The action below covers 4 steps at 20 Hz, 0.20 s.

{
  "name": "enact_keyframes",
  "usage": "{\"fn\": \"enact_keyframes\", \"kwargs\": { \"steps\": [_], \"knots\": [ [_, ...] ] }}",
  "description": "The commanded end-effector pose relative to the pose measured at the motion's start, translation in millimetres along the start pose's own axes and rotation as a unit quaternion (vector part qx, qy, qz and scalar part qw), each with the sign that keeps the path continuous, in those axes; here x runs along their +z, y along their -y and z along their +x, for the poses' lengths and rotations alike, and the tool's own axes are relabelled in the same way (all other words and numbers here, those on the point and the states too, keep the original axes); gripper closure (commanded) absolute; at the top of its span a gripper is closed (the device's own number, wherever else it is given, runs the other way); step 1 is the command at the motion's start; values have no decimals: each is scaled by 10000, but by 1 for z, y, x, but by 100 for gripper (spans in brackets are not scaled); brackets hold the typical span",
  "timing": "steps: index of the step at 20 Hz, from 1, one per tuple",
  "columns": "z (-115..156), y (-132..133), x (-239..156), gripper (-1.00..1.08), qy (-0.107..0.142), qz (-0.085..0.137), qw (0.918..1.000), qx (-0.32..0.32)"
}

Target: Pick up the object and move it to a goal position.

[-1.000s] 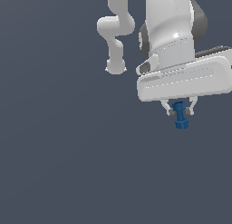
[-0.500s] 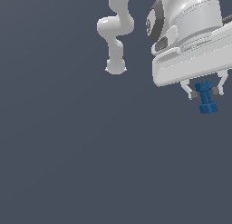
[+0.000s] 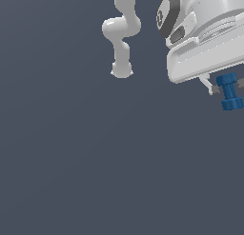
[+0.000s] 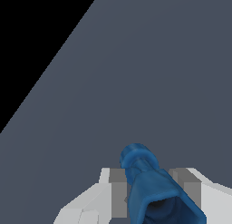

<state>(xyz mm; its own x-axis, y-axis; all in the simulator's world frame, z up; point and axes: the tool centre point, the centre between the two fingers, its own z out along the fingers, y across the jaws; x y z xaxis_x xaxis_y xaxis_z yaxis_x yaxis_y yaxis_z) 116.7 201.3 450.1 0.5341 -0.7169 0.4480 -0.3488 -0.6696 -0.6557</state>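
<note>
Exterior view: fingers (image 3: 228, 88) around object (image 3: 229, 92).

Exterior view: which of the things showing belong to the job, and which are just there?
Job:
- blue spool, gripped between the claw's fingers
- claw, shut on the spool

Just there:
- grey floor; nothing else loose shows in either view
</note>
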Motion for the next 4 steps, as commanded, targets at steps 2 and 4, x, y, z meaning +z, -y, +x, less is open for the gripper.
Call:
{"fn": "enact_keyframes", "kwargs": {
  "steps": [2,4],
  "knots": [
    [1,2,-2,108,-28,10,10000,17],
    [1,2,-2,108,-28,10,10000,17]
  ]
}}
